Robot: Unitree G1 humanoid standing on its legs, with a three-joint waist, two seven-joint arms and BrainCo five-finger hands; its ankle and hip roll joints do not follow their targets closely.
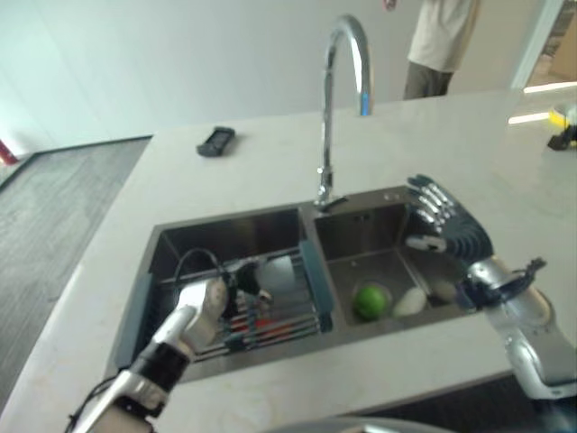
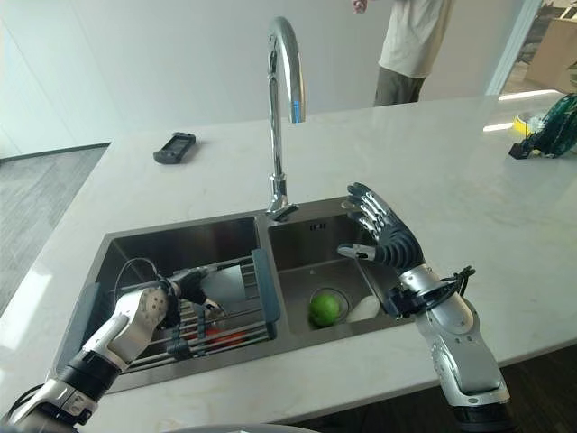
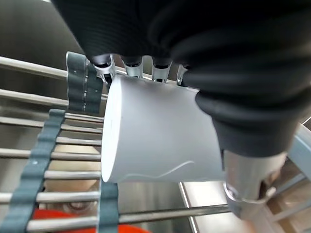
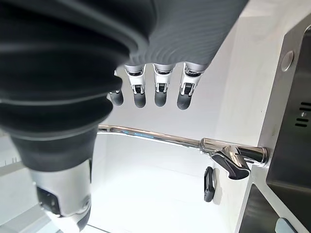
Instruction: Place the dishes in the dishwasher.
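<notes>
the left hand (image 3: pixel 160 43) has its fingers and thumb open round a white cup (image 3: pixel 160 131) above the wire rack (image 2: pixel 225 316) in the left basin of the sink (image 2: pixel 297 338). the cup looks stiff, smooth and probably slippery and fragile, so holding round its wall seems right. the right hand (image 2: pixel 383 233) hangs open, holding nothing, over the right basin. there lie one green round thing (image 2: pixel 326 308) and at least one white dish (image 2: pixel 365 309). one faucet (image 2: pixel 281 108) stands at the far edge.
</notes>
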